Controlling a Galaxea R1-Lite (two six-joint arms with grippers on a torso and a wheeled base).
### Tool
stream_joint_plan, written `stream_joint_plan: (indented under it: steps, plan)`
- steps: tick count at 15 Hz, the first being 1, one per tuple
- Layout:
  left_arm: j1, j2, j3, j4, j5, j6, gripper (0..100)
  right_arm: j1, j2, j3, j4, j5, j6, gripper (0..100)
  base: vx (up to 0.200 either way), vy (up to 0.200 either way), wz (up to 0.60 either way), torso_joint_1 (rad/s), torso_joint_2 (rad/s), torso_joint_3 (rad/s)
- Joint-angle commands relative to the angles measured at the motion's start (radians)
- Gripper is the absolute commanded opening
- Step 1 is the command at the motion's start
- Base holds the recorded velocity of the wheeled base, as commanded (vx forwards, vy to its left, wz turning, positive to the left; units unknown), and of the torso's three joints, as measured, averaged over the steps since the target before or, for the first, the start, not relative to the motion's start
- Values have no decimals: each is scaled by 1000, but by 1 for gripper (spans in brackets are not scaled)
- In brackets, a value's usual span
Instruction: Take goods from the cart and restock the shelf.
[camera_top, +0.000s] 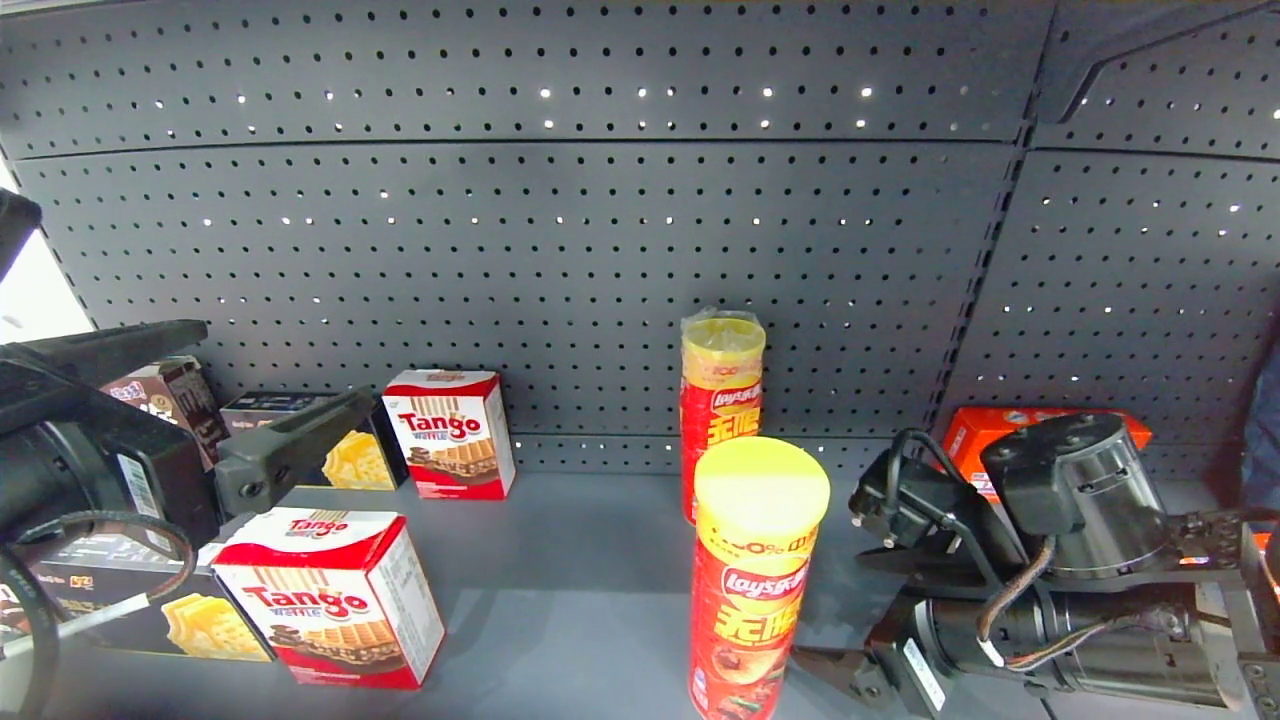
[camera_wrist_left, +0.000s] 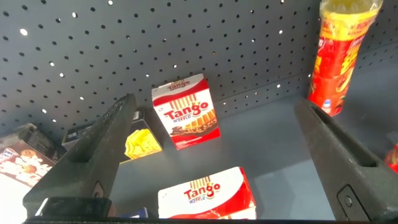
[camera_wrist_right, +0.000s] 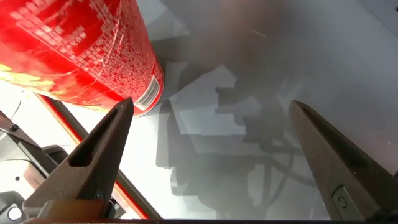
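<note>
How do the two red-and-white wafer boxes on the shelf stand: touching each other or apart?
Apart. The left wrist view shows a bare strip of grey shelf between the front wafer box and the rear wafer box.

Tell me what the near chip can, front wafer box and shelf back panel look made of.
Near chip can: likely paperboard tube under a glossy printed wrap, with a matte yellow plastic-looking lid.
Front wafer box: thin printed cardboard, sharp folded edges, slight sheen.
Back panel: probably painted sheet metal, matte dark grey, punched with regular holes.
</note>
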Motion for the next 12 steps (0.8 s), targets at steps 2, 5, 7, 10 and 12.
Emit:
stream_joint_plan:
  steps: [2,5,7,10,12]
  plan:
    - [0,1,0,-1,0,-1,100,5,23,-11,-1,0,0,100,0,0,0,0,0,0]
    - [0,-1,2,-1,0,-1,100,7,28,-22,-1,0,1,100,0,0,0,0,0,0]
    - [0,-2,2,-1,0,-2,100,5,-1,-9,-2,-3,3,100,0,0,0,0,0,0]
    - [3,-7,2,-1,2,-16,100,-8,-162,46,-18,-17,67,100,0,0,0,0,0,0]
    - [18,-28,5,-1,2,-22,100,-74,-296,60,-22,-61,106,100,0,0,0,0,0,0]
